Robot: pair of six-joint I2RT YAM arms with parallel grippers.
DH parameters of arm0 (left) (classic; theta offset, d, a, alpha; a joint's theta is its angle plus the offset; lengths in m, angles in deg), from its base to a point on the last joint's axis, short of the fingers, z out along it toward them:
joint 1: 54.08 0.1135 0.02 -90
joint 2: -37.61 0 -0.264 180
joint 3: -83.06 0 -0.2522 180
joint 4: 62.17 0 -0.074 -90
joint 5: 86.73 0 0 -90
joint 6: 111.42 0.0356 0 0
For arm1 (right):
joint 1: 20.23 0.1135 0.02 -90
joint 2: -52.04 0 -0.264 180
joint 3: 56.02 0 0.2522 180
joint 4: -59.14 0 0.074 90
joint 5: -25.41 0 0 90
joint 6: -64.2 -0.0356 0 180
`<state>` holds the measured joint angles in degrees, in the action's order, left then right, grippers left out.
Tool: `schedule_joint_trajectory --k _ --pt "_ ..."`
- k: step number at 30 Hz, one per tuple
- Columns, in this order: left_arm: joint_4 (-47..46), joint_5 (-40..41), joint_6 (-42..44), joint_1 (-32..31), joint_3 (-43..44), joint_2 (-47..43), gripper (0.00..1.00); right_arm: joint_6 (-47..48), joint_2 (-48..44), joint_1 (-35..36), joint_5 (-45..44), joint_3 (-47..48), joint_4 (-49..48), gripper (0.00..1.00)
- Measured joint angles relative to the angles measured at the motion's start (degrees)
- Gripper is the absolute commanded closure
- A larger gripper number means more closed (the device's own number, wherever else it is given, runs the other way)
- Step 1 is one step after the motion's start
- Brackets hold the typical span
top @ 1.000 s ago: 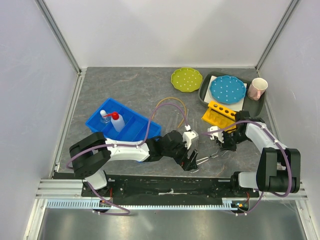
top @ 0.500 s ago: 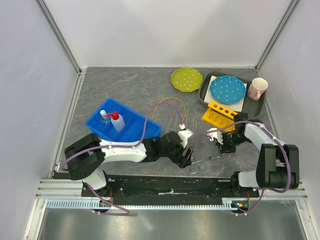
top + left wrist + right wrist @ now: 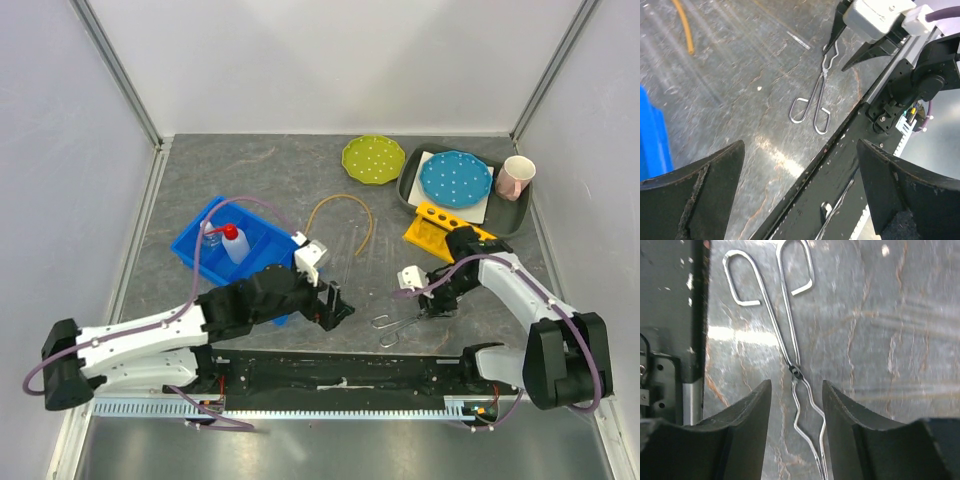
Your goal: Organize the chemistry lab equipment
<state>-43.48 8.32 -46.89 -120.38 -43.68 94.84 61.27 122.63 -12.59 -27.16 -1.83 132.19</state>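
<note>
Metal wire tongs (image 3: 392, 325) lie flat on the table near its front edge. My right gripper (image 3: 425, 300) is open over their thin end; in the right wrist view the tongs (image 3: 790, 347) run between its fingers with a gap on each side of my right gripper (image 3: 796, 387). My left gripper (image 3: 333, 300) stands wide open and empty to their left, and its wrist view shows the tongs (image 3: 815, 100) beyond my left gripper (image 3: 799, 150). The squeeze bottle (image 3: 233, 243) and small flask (image 3: 212, 238) stand in the blue bin (image 3: 270, 262). The tan tube (image 3: 340, 203) curves behind. A thin glass tube (image 3: 797, 40) lies nearby.
A yellow rack (image 3: 445, 225) stands behind my right arm. Further back are a green dotted plate (image 3: 372, 160), a blue dotted plate (image 3: 455, 178) on a dark tray (image 3: 515, 212), and a pink cup (image 3: 517, 177). A black rail (image 3: 340, 370) borders the near edge.
My right gripper has opened and let go of the tongs, which now rest on the table. My left arm has drawn back to the left, away from them.
</note>
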Motion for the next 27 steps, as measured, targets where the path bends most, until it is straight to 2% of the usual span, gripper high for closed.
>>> schedule_joint_trajectory --k 3,7,11,15,21,27 --pt "4.63 2.01 -1.11 0.26 -1.55 -5.75 0.0 -2.64 0.28 5.11 1.95 0.37 -0.5 0.47" --pt "11.47 5.27 -3.32 0.46 -2.91 -13.75 0.0 -11.76 1.64 16.83 1.99 0.96 -6.36 0.47" --pt "15.85 7.69 -6.6 0.59 -5.79 -24.17 0.0 -20.39 4.07 28.74 -2.14 1.92 -14.05 0.47" --pt "19.34 9.86 -10.47 0.59 -8.63 -33.18 0.0 -26.03 9.14 36.11 -7.72 3.78 -19.5 0.48" --pt "25.0 11.91 -13.84 0.59 -9.57 -38.69 0.0 -30.05 11.93 39.15 -14.01 3.78 -23.39 0.49" --pt "26.91 12.94 -14.62 0.59 -9.57 -38.93 0.0 -31.82 12.94 39.15 -16.72 3.78 -25.0 0.5"
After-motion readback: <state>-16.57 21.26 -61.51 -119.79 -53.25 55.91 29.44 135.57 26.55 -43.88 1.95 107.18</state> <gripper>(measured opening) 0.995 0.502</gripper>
